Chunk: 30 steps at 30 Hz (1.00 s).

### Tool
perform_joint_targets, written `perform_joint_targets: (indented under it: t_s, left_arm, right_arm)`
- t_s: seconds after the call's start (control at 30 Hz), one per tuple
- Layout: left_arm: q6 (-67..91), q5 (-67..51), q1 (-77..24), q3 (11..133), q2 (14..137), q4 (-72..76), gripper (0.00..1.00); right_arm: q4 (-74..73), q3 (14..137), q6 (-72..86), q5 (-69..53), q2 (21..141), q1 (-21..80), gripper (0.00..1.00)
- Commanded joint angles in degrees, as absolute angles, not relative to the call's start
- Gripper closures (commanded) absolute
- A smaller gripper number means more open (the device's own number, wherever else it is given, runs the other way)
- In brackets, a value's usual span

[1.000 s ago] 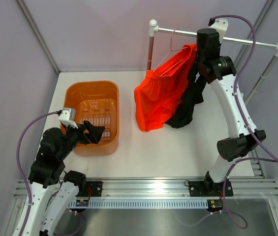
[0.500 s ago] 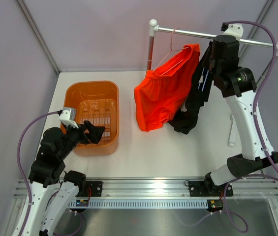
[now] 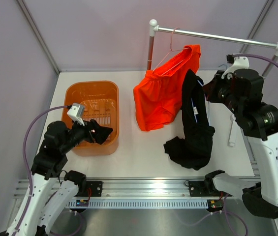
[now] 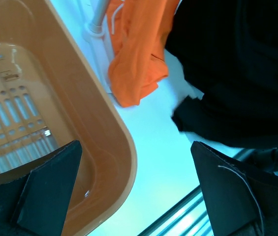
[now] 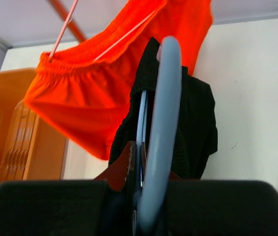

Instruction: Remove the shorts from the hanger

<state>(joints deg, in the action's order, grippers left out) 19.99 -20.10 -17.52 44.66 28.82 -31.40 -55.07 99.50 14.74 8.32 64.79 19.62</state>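
Observation:
The black shorts (image 3: 196,129) hang on a blue hanger (image 3: 194,106), off the rail, their lower end above the table. My right gripper (image 3: 213,91) is shut on that hanger; in the right wrist view the blue hanger (image 5: 161,113) runs up between my right gripper's (image 5: 146,147) pads, with the black shorts (image 5: 193,123) behind it. The orange-red shorts (image 3: 161,96) stay on a pink hanger (image 3: 171,53) hooked on the rail (image 3: 217,37). My left gripper (image 3: 102,132) is open and holds nothing, over the basket's near right corner. In its own view my left gripper (image 4: 139,196) faces the orange-red shorts (image 4: 139,59) and the black shorts (image 4: 237,73).
An orange basket (image 3: 75,93) stands at the left of the table; it fills the left part of the left wrist view. The rail's white post (image 3: 151,46) rises behind the orange-red shorts. A white rod (image 3: 232,130) leans at the right edge.
My right arm has swung toward the near side, taking the hanger with the black shorts off the rail; their lower end now hangs above the table. My left gripper shifted slightly right.

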Motion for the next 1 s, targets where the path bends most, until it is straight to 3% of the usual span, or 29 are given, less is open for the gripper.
perform_joint_targets:
  t_s: [0.0,0.13,0.27,0.4,0.97]
  left_arm:
    - [21.4,-22.5,-20.1,51.0,31.7,-26.2,0.01]
    - [20.7,-15.1,-30.8,57.6,38.1,-25.9,0.01]
    - [18.1,3.3,-46.4,65.4,48.7,-27.7,0.01]
    - [17.6,13.5,-57.8,72.7,56.0,-28.7,0.01]
    - [19.4,25.1,-65.4,87.1,76.0,-27.9,0.01]
  right_arm:
    - [-54.1,96.7,16.3,1.3,60.9,22.5,1.0]
    - [-54.6,94.7,17.1,2.5,60.0,25.9,1.0]
    - [-53.7,92.6,18.1,3.2,59.5,29.0,1.0]
    - [-53.1,90.9,18.9,4.7,59.7,32.7,1.0]
    - [-55.0,89.7,22.7,16.1,61.1,46.8,1.0]
